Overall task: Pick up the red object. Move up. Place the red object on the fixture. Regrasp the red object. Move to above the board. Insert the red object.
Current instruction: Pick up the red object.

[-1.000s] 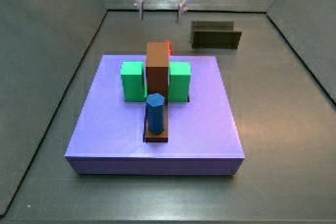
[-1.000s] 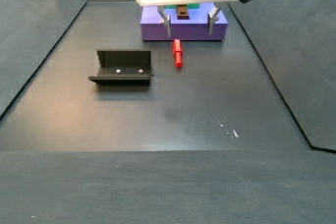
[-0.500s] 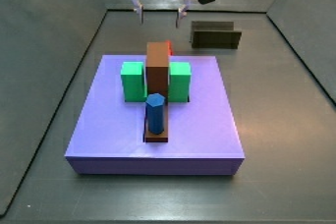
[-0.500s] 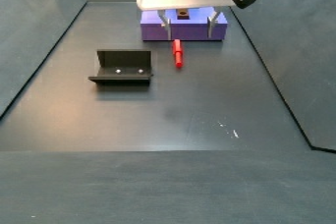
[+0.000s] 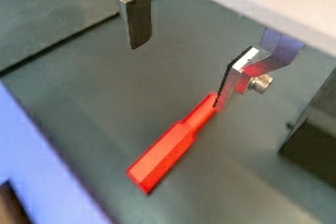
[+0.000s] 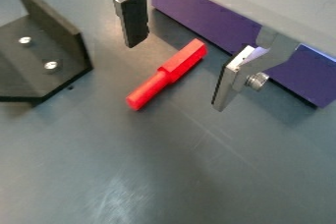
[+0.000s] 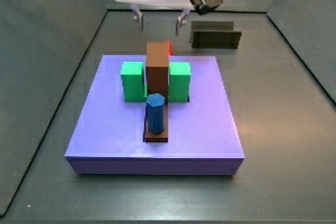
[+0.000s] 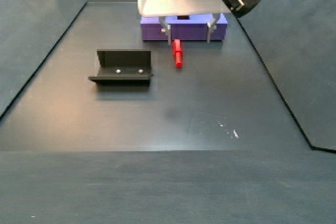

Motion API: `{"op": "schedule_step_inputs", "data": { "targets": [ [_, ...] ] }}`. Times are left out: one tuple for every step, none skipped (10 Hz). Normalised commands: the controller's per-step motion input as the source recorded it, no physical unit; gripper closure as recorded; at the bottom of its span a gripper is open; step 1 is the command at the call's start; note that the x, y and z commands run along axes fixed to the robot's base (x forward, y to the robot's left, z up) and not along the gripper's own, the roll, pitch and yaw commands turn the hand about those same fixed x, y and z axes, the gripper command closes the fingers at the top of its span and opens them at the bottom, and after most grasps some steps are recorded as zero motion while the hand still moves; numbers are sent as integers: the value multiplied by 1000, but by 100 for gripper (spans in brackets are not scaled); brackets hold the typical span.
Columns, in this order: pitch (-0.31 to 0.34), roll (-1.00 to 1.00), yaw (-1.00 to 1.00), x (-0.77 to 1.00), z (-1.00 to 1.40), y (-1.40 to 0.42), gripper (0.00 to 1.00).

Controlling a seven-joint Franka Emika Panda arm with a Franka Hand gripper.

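The red object (image 6: 167,74) lies flat on the dark floor beside the board (image 6: 223,24); it also shows in a wrist view (image 5: 178,149) and in a side view (image 8: 179,55). In a side view only a sliver of the red object (image 7: 171,46) peeks out behind the tall brown block. My gripper (image 6: 176,74) hangs open just above it, one finger (image 6: 132,22) on each side, nothing held. The gripper (image 8: 188,33) sits at the board's edge (image 8: 223,28). The fixture (image 8: 122,68) stands apart on the floor; the same fixture (image 7: 215,36) is empty.
On the board (image 7: 164,130) stand a tall brown block (image 7: 157,66), green blocks (image 7: 133,81) and a blue cylinder (image 7: 155,113). Grey walls enclose the floor on all sides.
The gripper has come down toward the floor over the red object, still open. The red object, fixture and board have not moved.
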Motion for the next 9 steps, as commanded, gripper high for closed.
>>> {"op": "schedule_step_inputs", "data": {
  "targets": [
    [-49,-69,0,109,-231,-349,0],
    [-59,0,66,226,-240,-337,0],
    [-47,14,109,214,-234,-357,0],
    [-54,53,160,189,-206,-400,0],
    [-59,59,171,203,-174,-423,0],
    [-57,34,151,217,-186,-366,0],
    [-51,19,137,214,-183,-334,0],
    [-59,0,103,157,-194,-260,0],
    [-79,-49,14,83,-260,-80,0]
  ]
}}
